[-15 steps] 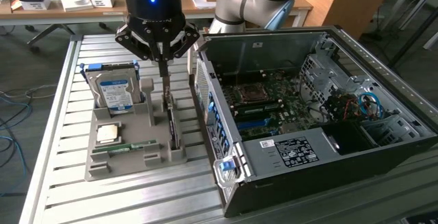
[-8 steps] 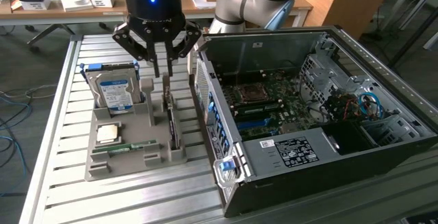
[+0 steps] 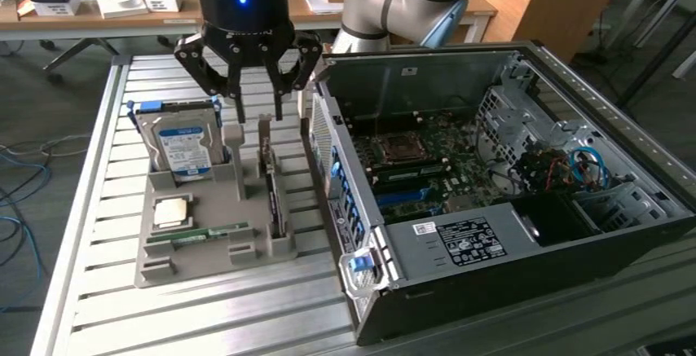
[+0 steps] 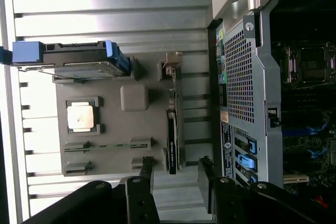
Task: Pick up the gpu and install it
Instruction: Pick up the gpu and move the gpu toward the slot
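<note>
Overhead, open black hand (image 3: 259, 117) above thin dark gpu (image 3: 274, 197).

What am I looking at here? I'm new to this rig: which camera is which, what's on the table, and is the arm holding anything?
One picture comes from a camera standing off the arm, the other from a camera on its wrist, looking down past the fingers.

The machine is a single robot arm ending in a black gripper. Its fingers are open and hold nothing. It hangs above a grey holder tray on a slatted metal table.

In the tray stand a hard drive with a blue-white label, a square processor chip, a thin green memory stick and the gpu, upright on its edge, directly below the fingers.

Beside the tray lies an open computer case.
</note>
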Robot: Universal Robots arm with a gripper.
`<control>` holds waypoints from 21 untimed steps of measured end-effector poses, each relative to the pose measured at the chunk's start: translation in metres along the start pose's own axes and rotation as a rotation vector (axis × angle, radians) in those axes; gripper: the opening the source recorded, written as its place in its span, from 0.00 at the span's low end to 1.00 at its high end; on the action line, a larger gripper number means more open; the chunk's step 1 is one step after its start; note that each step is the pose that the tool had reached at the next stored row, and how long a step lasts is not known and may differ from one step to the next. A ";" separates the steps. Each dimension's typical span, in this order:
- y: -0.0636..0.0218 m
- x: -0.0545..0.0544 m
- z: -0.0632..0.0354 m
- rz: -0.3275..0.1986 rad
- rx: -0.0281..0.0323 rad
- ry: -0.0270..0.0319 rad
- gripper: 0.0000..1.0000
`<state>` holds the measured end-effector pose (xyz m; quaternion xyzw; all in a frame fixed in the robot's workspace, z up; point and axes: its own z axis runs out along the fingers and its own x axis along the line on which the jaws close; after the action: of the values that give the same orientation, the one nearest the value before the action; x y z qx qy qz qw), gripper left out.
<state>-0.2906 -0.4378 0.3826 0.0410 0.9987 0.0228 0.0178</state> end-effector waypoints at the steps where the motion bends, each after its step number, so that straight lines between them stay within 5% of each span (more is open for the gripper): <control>1: -0.0001 0.000 0.0014 0.000 -0.0019 -0.0004 0.47; 21: -0.0018 0.001 0.0373 0.000 -0.0051 -0.0002 0.47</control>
<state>-0.2906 -0.4378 0.3452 0.0410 0.9987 0.0253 0.0180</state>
